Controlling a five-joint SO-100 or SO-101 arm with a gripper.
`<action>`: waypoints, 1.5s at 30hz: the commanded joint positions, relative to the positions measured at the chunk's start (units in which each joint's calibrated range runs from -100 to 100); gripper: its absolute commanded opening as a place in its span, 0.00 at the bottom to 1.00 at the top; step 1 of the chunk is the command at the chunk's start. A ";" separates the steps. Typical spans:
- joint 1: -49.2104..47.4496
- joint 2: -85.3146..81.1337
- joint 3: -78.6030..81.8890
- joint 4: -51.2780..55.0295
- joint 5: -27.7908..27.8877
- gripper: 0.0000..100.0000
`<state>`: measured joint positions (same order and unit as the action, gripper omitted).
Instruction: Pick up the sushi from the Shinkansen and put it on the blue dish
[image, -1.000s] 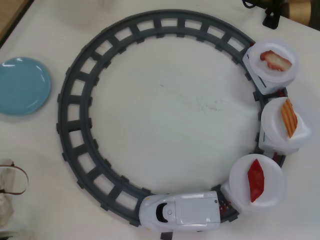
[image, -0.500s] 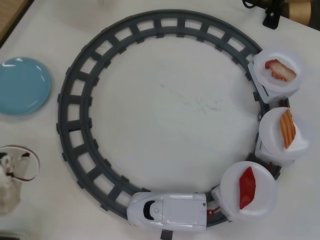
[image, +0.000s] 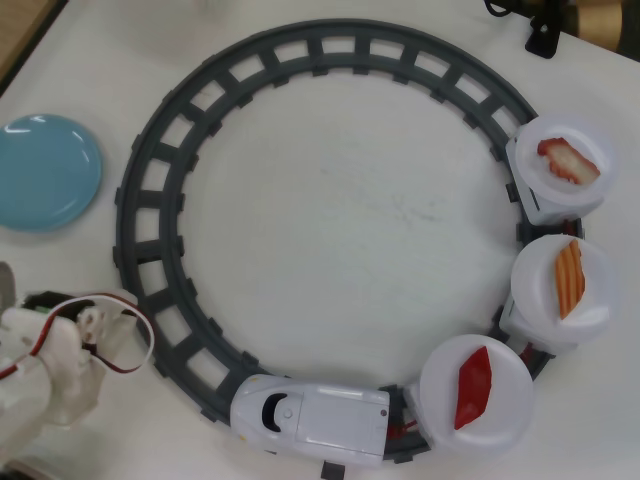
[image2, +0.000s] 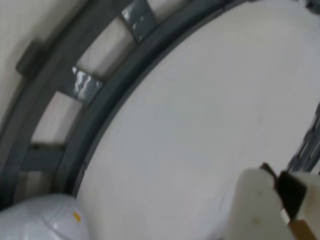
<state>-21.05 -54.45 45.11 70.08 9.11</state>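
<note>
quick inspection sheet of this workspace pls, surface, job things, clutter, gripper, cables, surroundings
surface: white table, faintly scuffed
job's things: sushi on the first white dish behind the Shinkansen; blue dish empty, outside the grey track
clutter: two other sushi pieces on the rear dishes
grippers: gripper only partly seen in the wrist view, state unclear
cables: red and white wires on the arm
surroundings: dark objects at the top right corner

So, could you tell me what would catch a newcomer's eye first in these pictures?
Probably the grey circular track filling the overhead view, with the white Shinkansen at its bottom pulling three dish-topped cars up the right side. The dark red sushi on the first car stands out, ahead of an orange-striped piece and a red-and-white piece. The blue dish sits empty at the left edge.
</note>
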 joint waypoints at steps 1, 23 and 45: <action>4.32 2.06 -5.52 0.19 0.88 0.04; 24.74 17.74 -18.59 0.11 13.96 0.04; 30.55 26.62 -23.37 8.68 30.70 0.16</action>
<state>8.30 -27.88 25.07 77.82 38.13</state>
